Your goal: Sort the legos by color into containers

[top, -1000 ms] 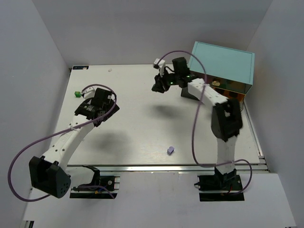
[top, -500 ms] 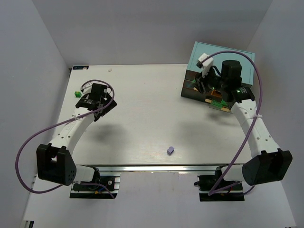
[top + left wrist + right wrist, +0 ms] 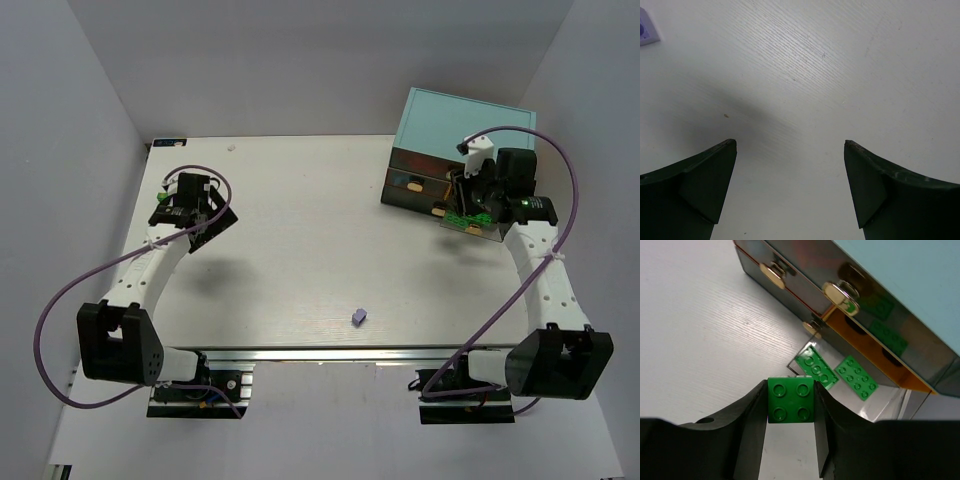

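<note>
My right gripper [image 3: 790, 388] is shut on a green four-stud brick [image 3: 790, 400]. It holds the brick just in front of a pulled-out clear drawer [image 3: 801, 356] of the teal cabinet [image 3: 465, 125]. Two green bricks [image 3: 856, 377] lie in that drawer. In the top view the right gripper [image 3: 470, 198] hangs over the drawer's green contents [image 3: 460, 218]. My left gripper [image 3: 790, 150] is open and empty over bare table; it is at the back left in the top view [image 3: 190, 208]. A green brick [image 3: 159, 198] lies right beside it. A lavender brick [image 3: 359, 316] lies near the front edge.
The other cabinet drawers are closed, with tan handles [image 3: 772, 276]. A pale lavender piece [image 3: 645, 31] shows at the top left corner of the left wrist view. A small white bit [image 3: 232, 147] lies at the table's back edge. White walls enclose the table.
My right arm swung from the back middle of the table to the cabinet's open drawer with the green brick. My left gripper moved back and left, up to the green brick.
</note>
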{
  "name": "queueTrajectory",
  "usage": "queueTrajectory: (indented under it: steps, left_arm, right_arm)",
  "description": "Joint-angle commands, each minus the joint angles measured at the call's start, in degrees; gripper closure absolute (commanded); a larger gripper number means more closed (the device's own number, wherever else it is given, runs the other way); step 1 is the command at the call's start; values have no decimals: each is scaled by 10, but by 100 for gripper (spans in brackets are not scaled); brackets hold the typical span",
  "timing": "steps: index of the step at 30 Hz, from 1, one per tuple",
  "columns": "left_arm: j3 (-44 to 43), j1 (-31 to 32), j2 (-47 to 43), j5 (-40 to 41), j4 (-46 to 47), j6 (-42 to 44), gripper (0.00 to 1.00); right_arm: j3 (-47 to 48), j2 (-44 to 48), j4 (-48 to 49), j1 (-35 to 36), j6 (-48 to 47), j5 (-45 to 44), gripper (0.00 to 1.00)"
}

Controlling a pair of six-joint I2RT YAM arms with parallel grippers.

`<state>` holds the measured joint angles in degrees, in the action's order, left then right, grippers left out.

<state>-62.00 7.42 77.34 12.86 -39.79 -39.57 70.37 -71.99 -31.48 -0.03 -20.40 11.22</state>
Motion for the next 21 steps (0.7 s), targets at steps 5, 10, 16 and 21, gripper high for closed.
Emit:
queueTrajectory:
  steps: [5, 10, 16, 21]
  left_arm:
    - [-30, -32, 3, -17, -4, 32, 2]
    - [-30, -63, 15, -53, 0, 23, 2]
    - [-49, -87, 34, -64, 2, 18, 2]
    - [-83, -114, 56, -63, -7, 14, 2]
  right_arm:
    - [13, -65, 28, -50, 22, -5, 88]
    - [21, -98, 43, -69, 10, 10, 70]
    - [34, -110, 35, -82, -15, 46, 29]
    - [34, -78, 43, -90, -21, 78, 27]
